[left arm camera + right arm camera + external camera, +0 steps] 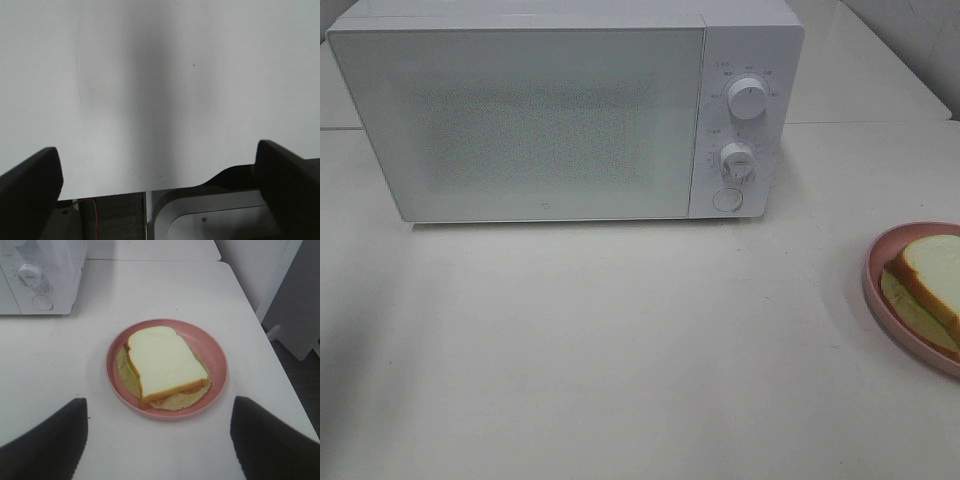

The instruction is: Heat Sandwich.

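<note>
A plain white worktop (620,350) filled the scene, with a white microwave (570,110) standing at its back, door closed and two dials and a round button down its right-hand panel. At the right edge of the high view sat a pink plate (876,262), cut off by the frame, carrying the sandwich (928,272).

Neither arm appeared in the high view. The left pincer (159,175) hung over bare worktop near its front edge, its two dark fingers (30,187) spread wide with nothing between them. The right pincer (159,435) was poised on the near side of the plate (216,352), looking forward and down at it, fingers (45,445) also well apart and empty, clear of both plate and food.

Only the right wrist view showed the sandwich (162,360) whole: a square white slice on top, tan crust, pale green filling spilling out beneath, lying roughly centred on the plate. That view also caught the microwave's (40,275) control corner well beyond the plate. The left wrist view alone showed the worktop's edge (125,192) and some grey structure below it.
</note>
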{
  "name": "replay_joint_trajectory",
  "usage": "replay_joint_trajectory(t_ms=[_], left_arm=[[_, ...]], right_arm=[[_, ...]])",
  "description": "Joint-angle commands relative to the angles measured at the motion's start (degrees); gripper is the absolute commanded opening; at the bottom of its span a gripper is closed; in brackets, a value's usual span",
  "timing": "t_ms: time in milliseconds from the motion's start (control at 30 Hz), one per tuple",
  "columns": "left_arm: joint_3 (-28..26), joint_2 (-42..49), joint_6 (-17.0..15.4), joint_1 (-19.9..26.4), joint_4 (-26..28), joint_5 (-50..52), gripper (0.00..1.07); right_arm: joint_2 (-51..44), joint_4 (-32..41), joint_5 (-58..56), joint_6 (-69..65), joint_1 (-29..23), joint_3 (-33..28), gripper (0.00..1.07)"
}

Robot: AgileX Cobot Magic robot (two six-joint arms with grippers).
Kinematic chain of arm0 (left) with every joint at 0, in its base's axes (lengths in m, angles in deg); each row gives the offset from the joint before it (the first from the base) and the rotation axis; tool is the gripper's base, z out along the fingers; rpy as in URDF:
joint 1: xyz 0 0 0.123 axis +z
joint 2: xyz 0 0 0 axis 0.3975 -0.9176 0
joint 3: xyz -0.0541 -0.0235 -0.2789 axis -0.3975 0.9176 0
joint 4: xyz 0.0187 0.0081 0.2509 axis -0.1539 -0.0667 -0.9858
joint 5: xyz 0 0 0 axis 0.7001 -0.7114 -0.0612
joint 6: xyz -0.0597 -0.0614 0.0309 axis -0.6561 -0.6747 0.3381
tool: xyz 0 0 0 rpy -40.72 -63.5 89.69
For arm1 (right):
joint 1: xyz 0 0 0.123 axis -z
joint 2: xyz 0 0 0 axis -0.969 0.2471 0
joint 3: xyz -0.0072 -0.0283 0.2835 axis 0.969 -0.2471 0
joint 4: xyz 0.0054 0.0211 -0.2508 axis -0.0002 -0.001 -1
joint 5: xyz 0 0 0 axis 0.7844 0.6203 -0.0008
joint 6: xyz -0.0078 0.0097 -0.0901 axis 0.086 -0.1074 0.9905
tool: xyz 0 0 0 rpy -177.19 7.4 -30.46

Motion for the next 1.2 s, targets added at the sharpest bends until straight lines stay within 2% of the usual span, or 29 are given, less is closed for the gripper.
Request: replay_joint_trajectory(t_ms=[33, 100, 267, 400, 433, 533, 567, 600, 700, 767, 1033, 1200], left_arm=[[3.78, 4.13, -0.29, 0.17, 0.06, -0.57, 1.00], [6.99, 8.77, -0.29, 0.17, -0.06, -0.57, 1.00], [9.45, 13.46, -0.29, 0.17, -0.06, -0.52, 1.00], [12.83, 24.69, -0.74, 0.17, -1.55, -0.69, 1.00], [12.83, 24.69, -0.74, 0.17, -1.55, -0.69, 1.00], [14.38, 30.54, -2.58, 0.17, -3.38, -0.80, 1.00], [15.24, 35.29, -4.24, 0.17, -4.87, -1.26, 1.00], [15.24, 35.29, -4.24, 0.17, -4.87, -1.26, 1.00], [15.53, 43.77, -5.73, -0.06, -6.65, -2.41, 1.00], [15.64, 45.44, -5.73, -0.06, -6.65, -2.52, 1.00], [19.31, 62.28, -5.61, -0.06, -5.79, 1.66, 1.00], [19.31, 69.33, -5.61, -0.06, -6.13, 1.66, 1.00]], right_arm=[[-1.49, -0.23, 0.69, -0.06, 0.34, 0.11, 0.76], [-1.49, -0.23, 0.69, -0.06, 0.34, 0.11, 0.76], [-1.49, -0.23, 0.69, -0.06, 0.34, 0.11, 0.76], [-1.49, -0.23, 0.69, -0.06, 0.34, 0.11, 0.76], [-1.49, -0.23, 0.69, -0.06, 0.34, 0.11, 0.76], [-1.49, -0.23, 0.69, -0.06, 0.34, 0.11, 0.76], [-1.49, -0.23, 0.69, -0.06, 0.34, 0.11, 0.76], [-1.49, -0.23, 0.69, -0.06, 0.34, 0.11, 0.76], [-1.49, -0.23, 0.69, -0.06, 0.34, 0.11, 0.76], [-1.49, -0.23, 0.69, -0.06, 0.34, 0.11, 0.76], [-1.49, -0.23, 0.69, -0.06, 0.34, 0.11, 0.76], [-1.49, -0.23, 0.69, -0.06, 0.34, 0.11, 0.76]])
